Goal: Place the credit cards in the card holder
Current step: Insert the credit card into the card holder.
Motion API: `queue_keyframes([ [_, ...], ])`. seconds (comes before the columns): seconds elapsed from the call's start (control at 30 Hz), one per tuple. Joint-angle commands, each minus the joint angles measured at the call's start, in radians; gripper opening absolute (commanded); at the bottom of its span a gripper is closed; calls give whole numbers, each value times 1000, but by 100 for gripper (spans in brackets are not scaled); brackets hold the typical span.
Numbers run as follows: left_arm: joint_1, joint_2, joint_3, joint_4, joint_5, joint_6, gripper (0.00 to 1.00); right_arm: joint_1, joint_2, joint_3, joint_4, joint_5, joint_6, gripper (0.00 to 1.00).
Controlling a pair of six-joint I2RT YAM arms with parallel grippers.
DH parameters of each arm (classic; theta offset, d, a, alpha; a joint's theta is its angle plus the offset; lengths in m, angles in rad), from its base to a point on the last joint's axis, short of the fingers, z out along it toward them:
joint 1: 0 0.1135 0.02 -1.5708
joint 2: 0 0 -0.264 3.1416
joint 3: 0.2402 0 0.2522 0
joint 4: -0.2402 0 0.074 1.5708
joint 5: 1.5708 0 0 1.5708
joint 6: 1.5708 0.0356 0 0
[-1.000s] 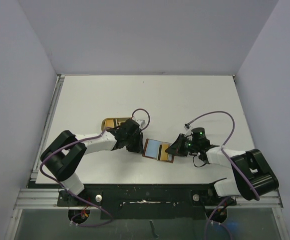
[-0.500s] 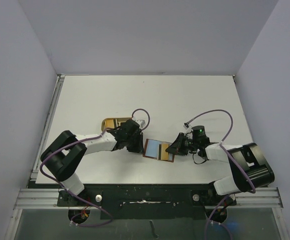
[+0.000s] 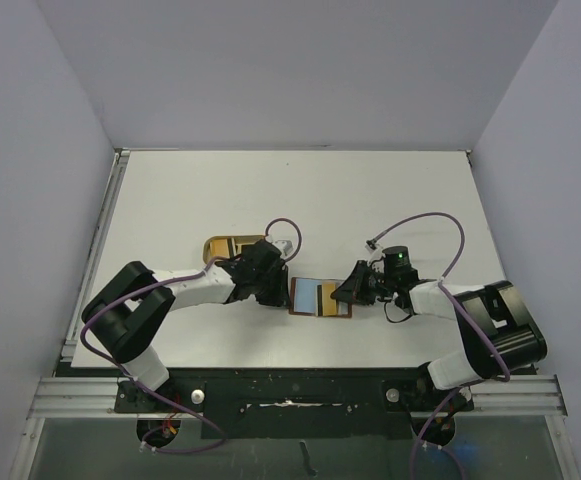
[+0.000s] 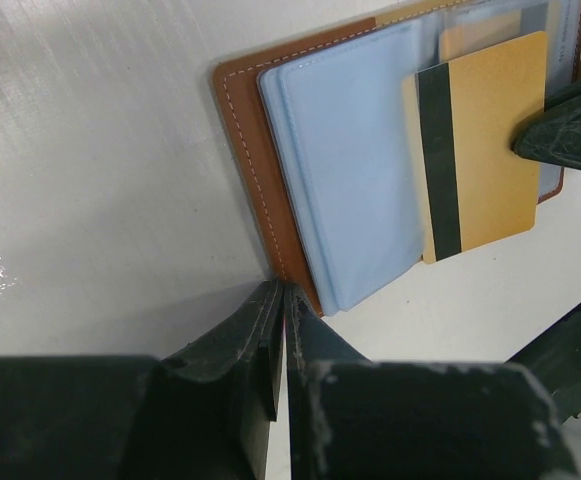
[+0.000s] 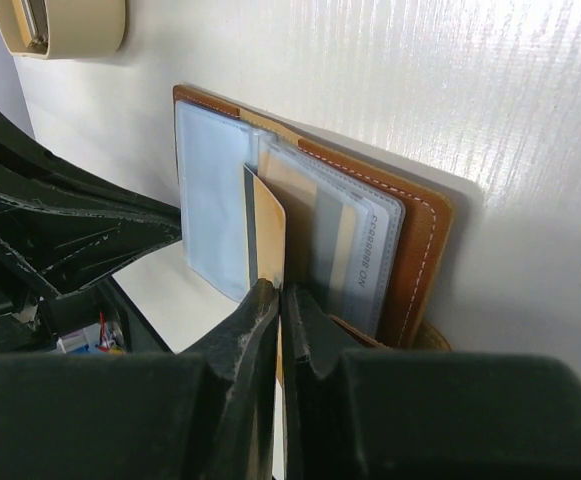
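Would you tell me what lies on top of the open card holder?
A tan card with a dark stripe, pinched by the right tool; whatever sits beneath it is covered.

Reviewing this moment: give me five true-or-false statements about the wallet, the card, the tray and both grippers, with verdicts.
1. The wallet lies open on the table. True.
2. The right gripper is shut on a tan card with a dark stripe. True.
3. The left gripper hangs wide open over the tray. False: it is shut, its tips at the wallet's corner.
4. In the top view, the tray sits right of the wallet. False: it sits left of it and farther back.
5. The tan card is fully tucked into the wallet. False: it lies over the sleeves, and one end sticks out past the wallet's edge.
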Motion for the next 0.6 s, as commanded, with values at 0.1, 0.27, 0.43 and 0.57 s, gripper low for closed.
queue_keyframes([
  [0.1,-19,26,-31,12,-21,-12,5,-4,31,22,35,48,-43,2],
  [0.27,-22,32,-32,9,-29,-10,5,-11,45,6,69,39,-21,2],
  [0.43,-25,31,-26,-7,-44,-4,5,-18,52,-6,93,31,0,2],
  [0.57,-25,30,-27,-7,-48,-4,5,-21,61,1,99,29,-1,1],
])
